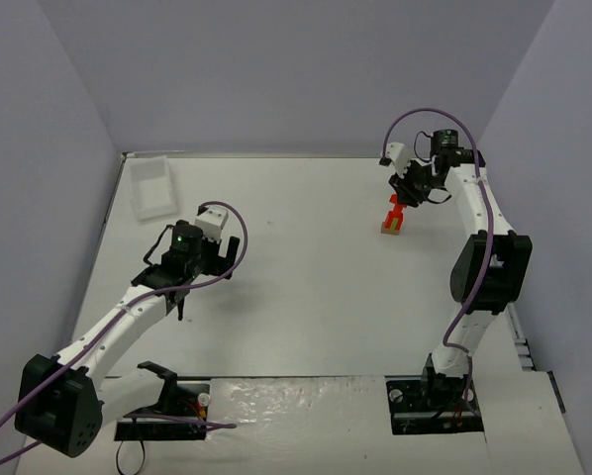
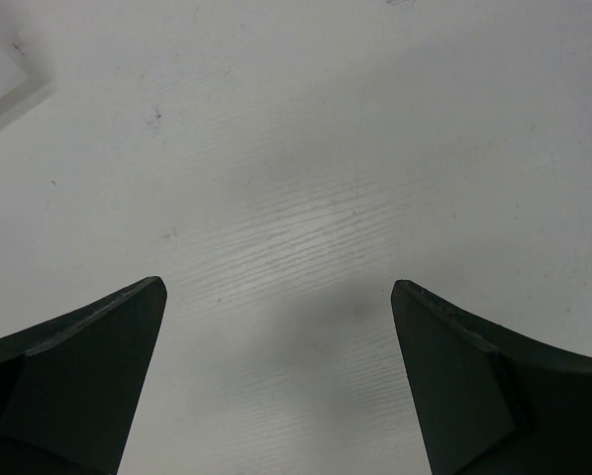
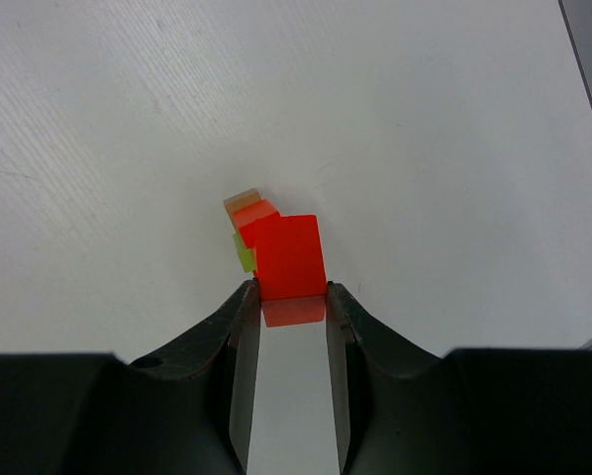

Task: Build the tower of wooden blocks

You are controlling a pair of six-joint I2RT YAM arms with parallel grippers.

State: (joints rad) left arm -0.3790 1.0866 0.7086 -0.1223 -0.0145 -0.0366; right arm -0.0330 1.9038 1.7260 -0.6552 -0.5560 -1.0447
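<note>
White table (image 1: 306, 297) with a matte, faintly grained top, enclosed by three plain pale lavender-grey panels: back wall (image 1: 296, 69), left wall (image 1: 39, 198), right wall (image 1: 573, 178). Lighting even and diffuse, shadows soft; glossy sheen along the table's near edge.

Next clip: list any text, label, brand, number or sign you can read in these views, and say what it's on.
None: no view shows any readable text.
The wood block tower, the red block gripped in the right claw, and the tray carry no visible markings.
The open left claw shows plain dark fingers, with no label.
The green light on the left wrist is a lamp, not a sign.
</note>
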